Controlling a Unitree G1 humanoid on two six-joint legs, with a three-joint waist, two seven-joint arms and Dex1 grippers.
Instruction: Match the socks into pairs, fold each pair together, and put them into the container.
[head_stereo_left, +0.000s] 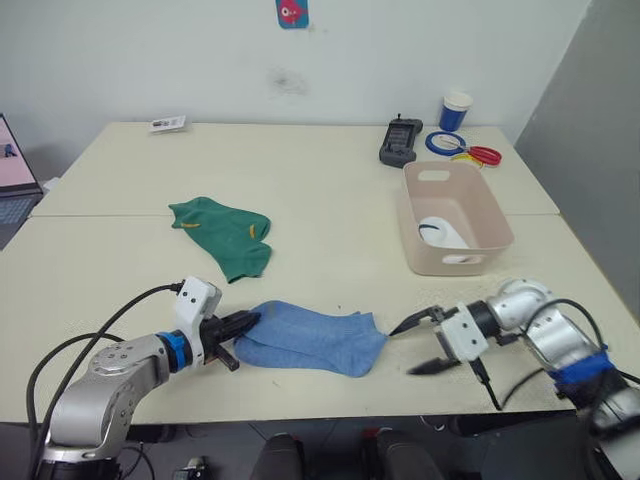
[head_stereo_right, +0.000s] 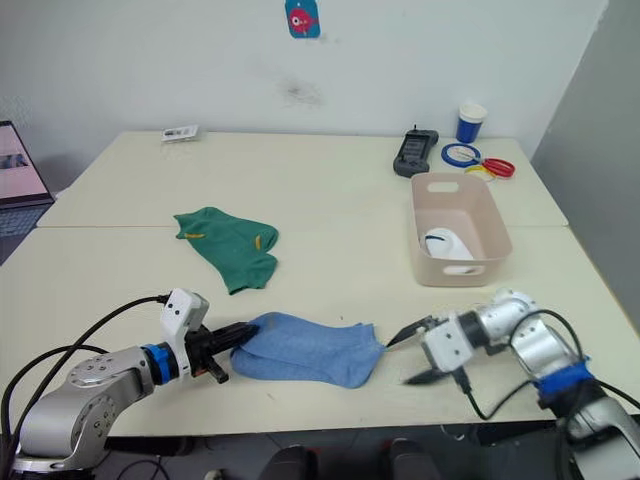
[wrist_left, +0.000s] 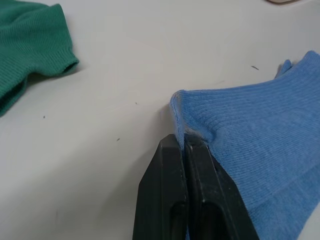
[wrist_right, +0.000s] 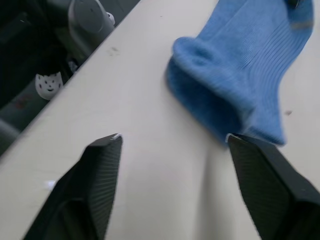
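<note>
**Left pinched on blue pair, right spread beside it**

My left gripper (head_stereo_left: 247, 322) sat low at the near edge of the table (head_stereo_left: 330, 215), fingers pressed together on the toe end of the light blue socks (head_stereo_left: 312, 338). In the left wrist view the two black fingers (wrist_left: 192, 200) were flush against each other with a fold of blue rib knit nipped at their tips.

The blue socks lay flat, stacked one on the other, running from my left gripper toward my right one.

My right gripper (head_stereo_left: 426, 340) was just beside the other end of the blue stack, fingers spread wide, holding nothing. One fingertip sat right next to the sock's end; contact I couldn't tell. Right wrist view showed the rounded blue end between and beyond the two fingers (wrist_right: 102, 165).

Dark green socks (head_stereo_left: 224, 231) lay overlapped further back on the table, left of centre, yellow marks showing, well apart from both grippers.

The container (head_stereo_left: 492, 213) stood on the right side of the table, behind my right gripper. White sock fabric (head_stereo_left: 443, 233) was lying inside it on the bottom.
</note>
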